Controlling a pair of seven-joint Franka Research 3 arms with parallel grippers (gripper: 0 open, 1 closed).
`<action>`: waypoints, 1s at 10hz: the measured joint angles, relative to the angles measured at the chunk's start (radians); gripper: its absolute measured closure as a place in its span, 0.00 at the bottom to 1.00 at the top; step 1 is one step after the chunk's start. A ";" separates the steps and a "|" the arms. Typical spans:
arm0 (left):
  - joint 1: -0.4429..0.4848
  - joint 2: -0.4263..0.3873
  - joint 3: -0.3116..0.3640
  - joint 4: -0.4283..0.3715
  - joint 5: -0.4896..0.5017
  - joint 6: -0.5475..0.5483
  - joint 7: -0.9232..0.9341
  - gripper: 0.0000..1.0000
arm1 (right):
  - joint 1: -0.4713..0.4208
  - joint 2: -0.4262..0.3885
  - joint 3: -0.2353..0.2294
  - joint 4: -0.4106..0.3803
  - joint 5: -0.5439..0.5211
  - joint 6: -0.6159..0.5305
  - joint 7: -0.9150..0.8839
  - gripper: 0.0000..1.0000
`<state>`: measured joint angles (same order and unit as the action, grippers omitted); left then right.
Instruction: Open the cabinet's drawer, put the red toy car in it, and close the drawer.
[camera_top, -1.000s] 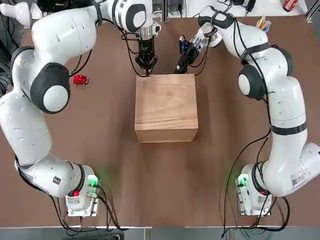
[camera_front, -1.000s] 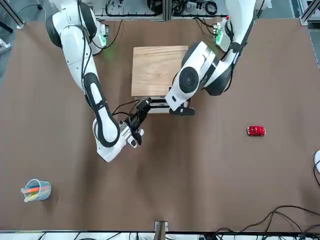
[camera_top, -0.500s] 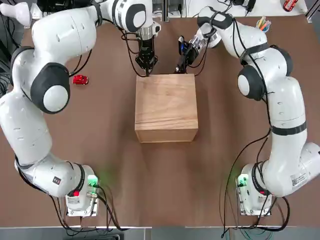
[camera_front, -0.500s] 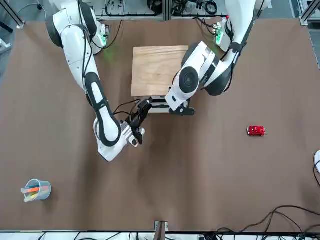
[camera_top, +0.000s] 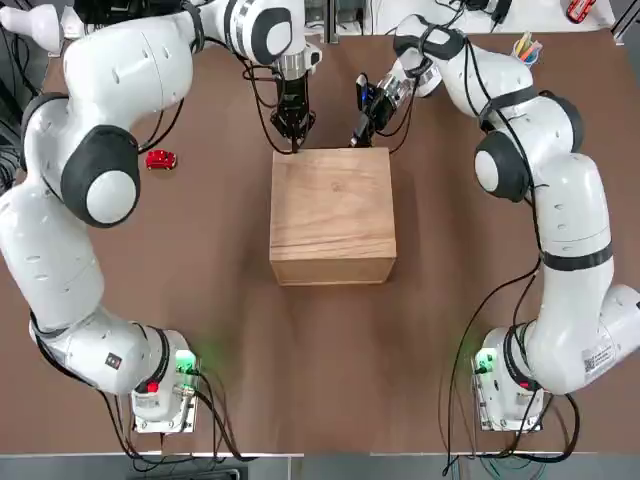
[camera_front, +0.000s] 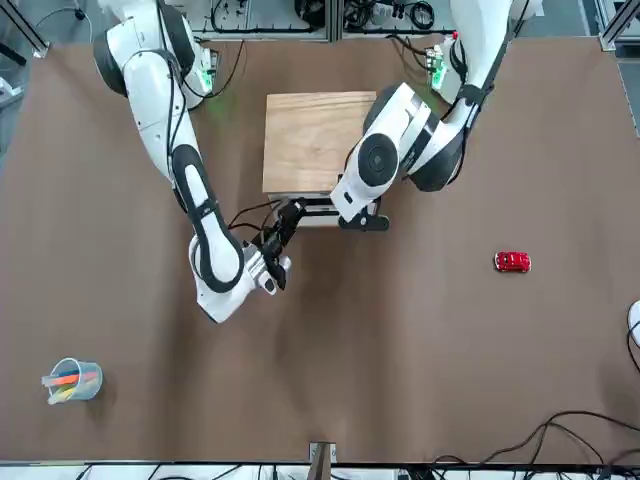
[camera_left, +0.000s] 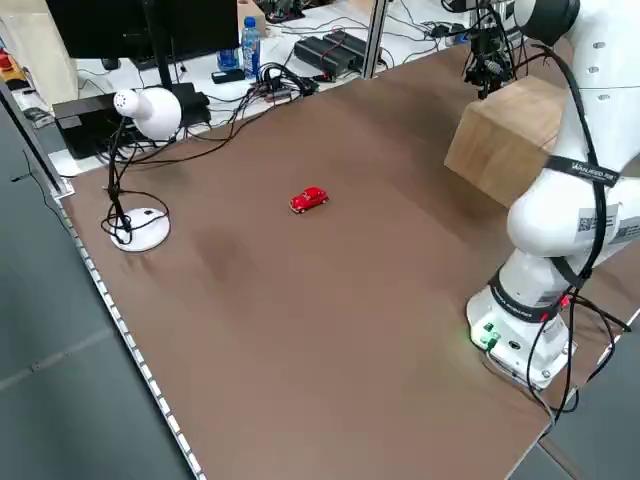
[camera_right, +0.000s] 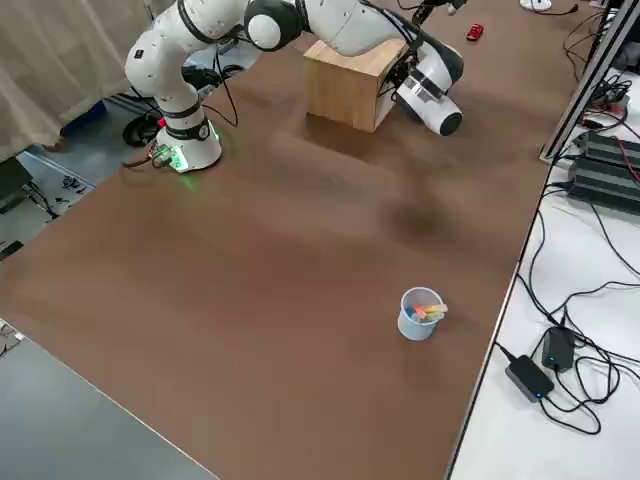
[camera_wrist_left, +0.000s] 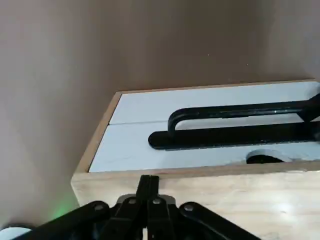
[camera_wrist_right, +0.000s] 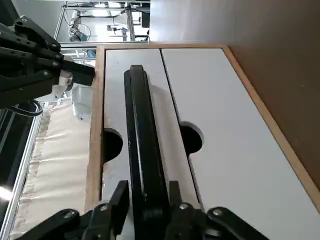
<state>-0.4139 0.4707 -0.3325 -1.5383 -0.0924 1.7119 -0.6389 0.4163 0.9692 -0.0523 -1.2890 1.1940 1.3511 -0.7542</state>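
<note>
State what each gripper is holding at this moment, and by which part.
The right gripper has its fingers on either side of the drawer's black bar handle, near one end. The left gripper is shut, holding nothing, its tip at the cabinet top edge.

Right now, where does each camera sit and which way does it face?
Top: overhead, looking down; both arms, wooden box central.
Front: across the table, facing the robot; both arms, mirrored.
Left side: raised at robot's left, looking diagonally; left arm, red car.
Right side: raised at robot's right, looking diagonally; both arms, cup.
Left wrist: left claw over box edge.
Right wrist: right claw at black handle.
Shared: top and front both show box and car.
</note>
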 joint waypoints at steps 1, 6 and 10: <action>0.000 0.000 0.000 0.000 0.000 0.000 0.000 0.99 | 0.000 0.000 0.000 0.001 0.000 0.000 -0.002 0.70; 0.002 0.000 0.001 0.000 0.000 0.000 0.000 0.99 | 0.001 0.000 0.000 0.000 -0.001 0.025 0.001 0.77; 0.006 0.000 0.002 -0.002 0.000 0.000 0.001 0.99 | 0.005 -0.002 0.001 0.002 -0.001 0.044 -0.016 0.81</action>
<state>-0.4077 0.4709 -0.3309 -1.5400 -0.0926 1.7118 -0.6378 0.4212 0.9670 -0.0517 -1.2867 1.1927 1.3950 -0.7706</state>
